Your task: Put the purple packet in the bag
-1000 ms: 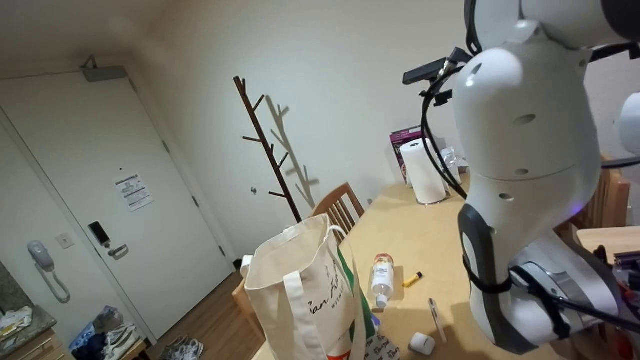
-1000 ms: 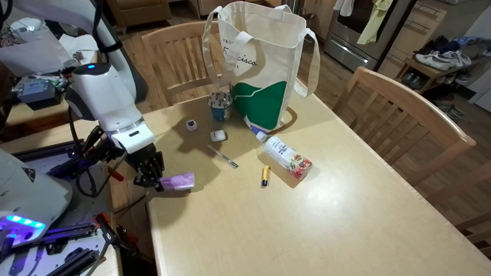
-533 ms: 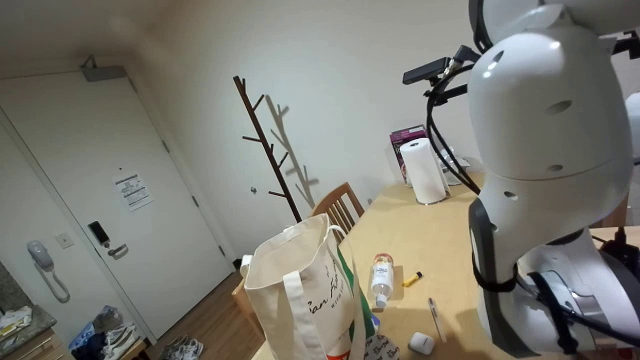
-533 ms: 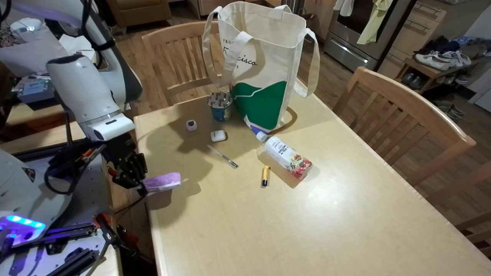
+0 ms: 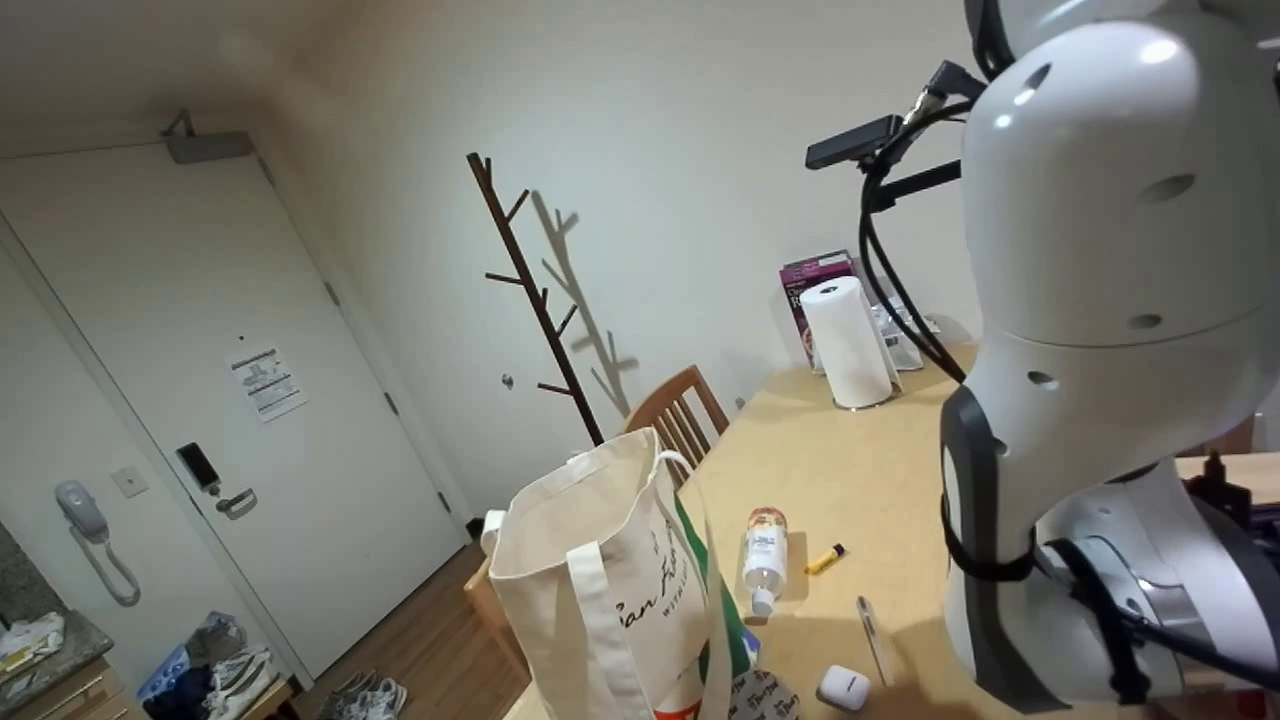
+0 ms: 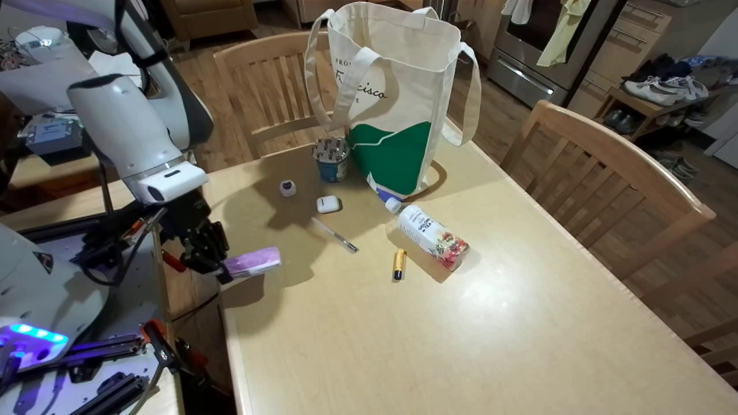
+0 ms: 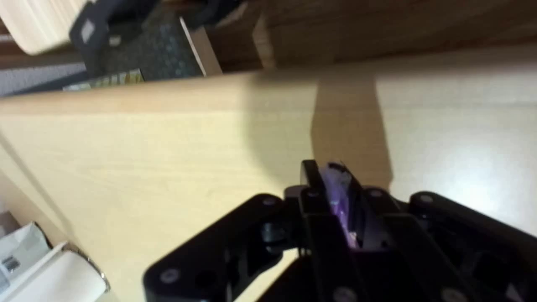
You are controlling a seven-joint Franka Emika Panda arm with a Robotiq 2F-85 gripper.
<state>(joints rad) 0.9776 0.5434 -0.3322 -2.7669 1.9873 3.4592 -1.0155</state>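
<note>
One gripper (image 7: 328, 171) is clamped on an end of the purple packet (image 6: 253, 263), whose long axis juts over the table (image 6: 346, 334); the bag (image 6: 398, 86) stands well apart, off to that line's side, mouth higher, so a lift and sideways swing seem needed

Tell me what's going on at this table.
A robot arm has the purple packet gripped in its tool, held up over the table. The bag stands upright and open, and the packet is not in it yet. A bottle lies on its side near the bag.
</note>
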